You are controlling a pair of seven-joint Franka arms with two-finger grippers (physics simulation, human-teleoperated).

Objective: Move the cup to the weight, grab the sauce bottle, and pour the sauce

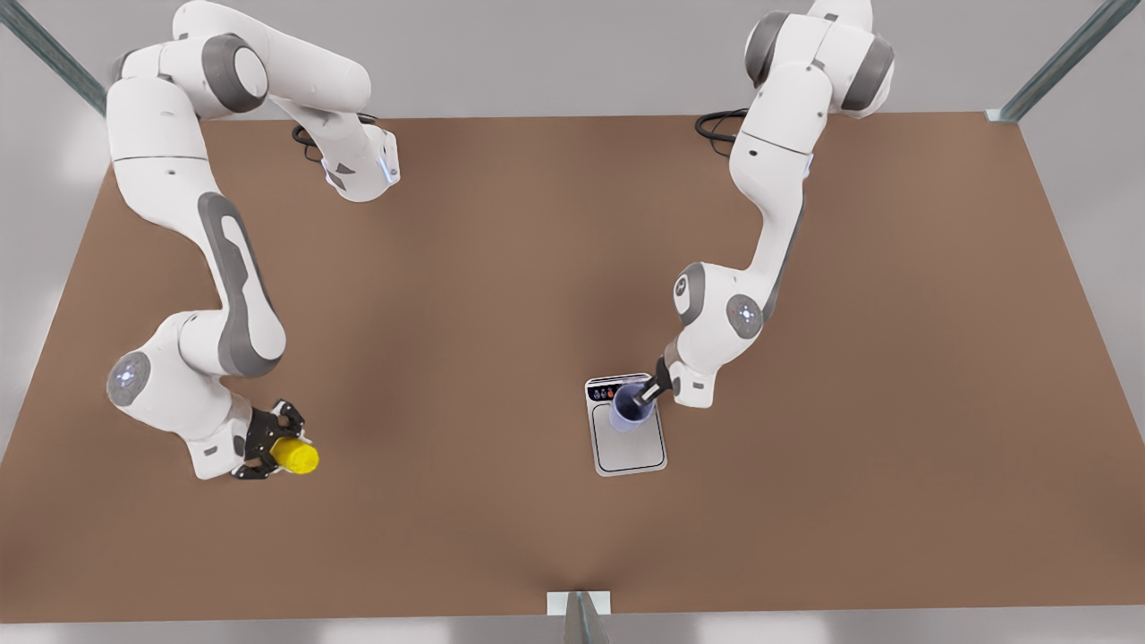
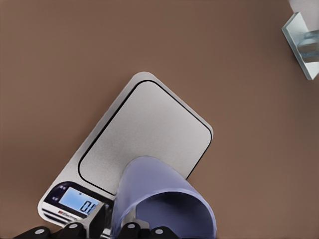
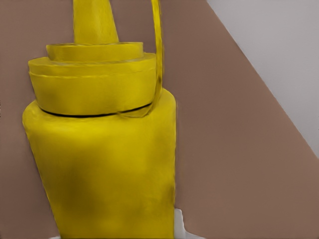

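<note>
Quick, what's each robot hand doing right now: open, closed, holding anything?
Left hand: closed on the cup, over the weight.
Right hand: around the sauce bottle; grip cannot be told.

Bare table (image 1: 465, 376) lies between the sauce bottle (image 1: 295, 456) and the cup (image 1: 629, 409) on the weight (image 1: 631, 447).

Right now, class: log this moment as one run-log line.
left gripper: holds cup over weight | right gripper: at sauce bottle | pour: not yet

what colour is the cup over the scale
Lavender-blue; the cup shows best in the left wrist view.
</note>
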